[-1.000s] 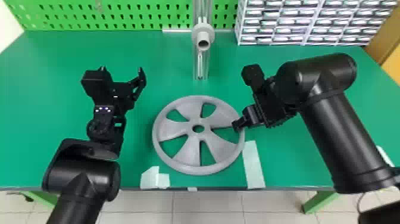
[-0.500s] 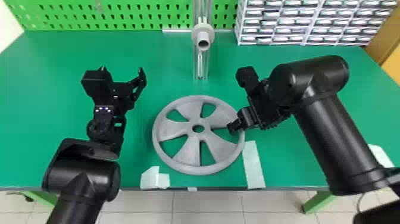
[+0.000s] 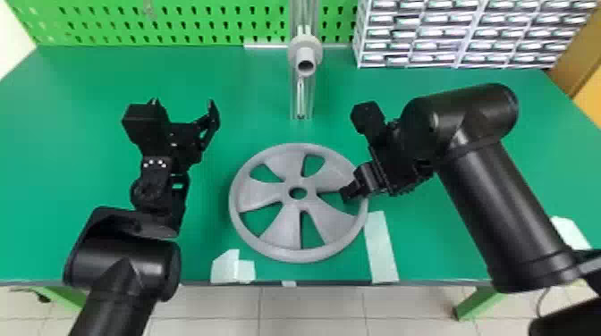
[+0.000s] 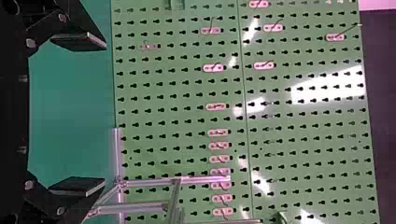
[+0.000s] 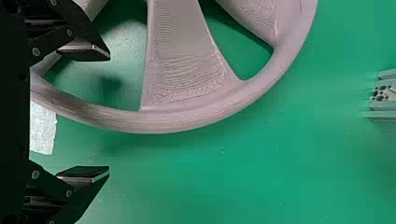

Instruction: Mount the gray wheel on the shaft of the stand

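Observation:
My right gripper [image 3: 353,190] is over the right side of the gray wheel [image 3: 279,223], which lies flat on the green table. In the right wrist view my right gripper [image 5: 109,113] is open, one finger over an opening between the spokes and the other outside the rim of the gray wheel [image 5: 187,119]. The stand [image 3: 301,100] rises behind the wheel, its gray shaft [image 3: 306,61] pointing toward the front. My left gripper [image 3: 185,107], parked above the table's left part, stands open and holds nothing; in the left wrist view the left gripper [image 4: 103,113] faces the pegboard.
A green pegboard [image 3: 188,22] lines the back, with a rack of small drawers [image 3: 456,35] at back right. Whitish tape pieces [image 3: 381,250] stick to the green table [image 3: 80,85] near its front edge [image 3: 331,283].
My right gripper has moved left, farther over the wheel's right side. The wheel and my left arm have stayed where they were.

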You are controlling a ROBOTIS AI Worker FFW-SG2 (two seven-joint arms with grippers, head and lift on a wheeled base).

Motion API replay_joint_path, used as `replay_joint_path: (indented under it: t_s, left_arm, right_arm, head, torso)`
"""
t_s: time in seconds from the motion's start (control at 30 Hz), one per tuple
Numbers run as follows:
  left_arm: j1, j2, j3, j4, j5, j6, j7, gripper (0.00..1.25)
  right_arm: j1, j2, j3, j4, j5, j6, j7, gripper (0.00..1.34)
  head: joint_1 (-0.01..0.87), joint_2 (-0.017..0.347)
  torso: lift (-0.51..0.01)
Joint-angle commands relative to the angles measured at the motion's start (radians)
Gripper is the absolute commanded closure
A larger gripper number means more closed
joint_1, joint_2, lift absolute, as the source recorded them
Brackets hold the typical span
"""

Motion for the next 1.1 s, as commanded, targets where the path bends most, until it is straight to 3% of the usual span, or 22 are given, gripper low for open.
replay_joint_path:
  t_s: [0.0, 0.5, 0.73, 0.87, 1.07]
  left_arm:
    - [0.0, 0.001, -0.002, 0.0, 0.001, 0.0, 0.0, 0.24]
    - [-0.002, 0.005, -0.004, 0.0, 0.004, 0.0, 0.002, 0.24]
    - [-0.002, 0.006, -0.005, 0.001, 0.006, 0.0, 0.002, 0.24]
    - [-0.002, 0.006, -0.005, 0.0, 0.007, 0.0, 0.002, 0.24]
    - [-0.002, 0.008, -0.005, 0.0, 0.007, 0.0, 0.002, 0.25]
  right_arm:
    - [0.001, -0.001, 0.0, 0.008, -0.001, 0.001, 0.0, 0.42]
    - [0.003, -0.002, 0.0, 0.016, -0.001, 0.001, 0.0, 0.63]
    - [0.003, -0.002, -0.003, 0.018, -0.001, 0.001, 0.0, 0.64]
    - [0.003, -0.002, -0.003, 0.018, -0.001, 0.001, 0.0, 0.76]
    - [0.003, -0.002, -0.003, 0.018, -0.001, 0.001, 0.0, 0.77]
  head:
    - [0.865, 0.052]
    - [0.865, 0.052]
    - [0.865, 0.052]
    - [0.865, 0.052]
    - [0.865, 0.052]
  torso:
    - [-0.101]
    - [-0.101]
    - [-0.101]
    - [-0.101]
    - [-0.101]
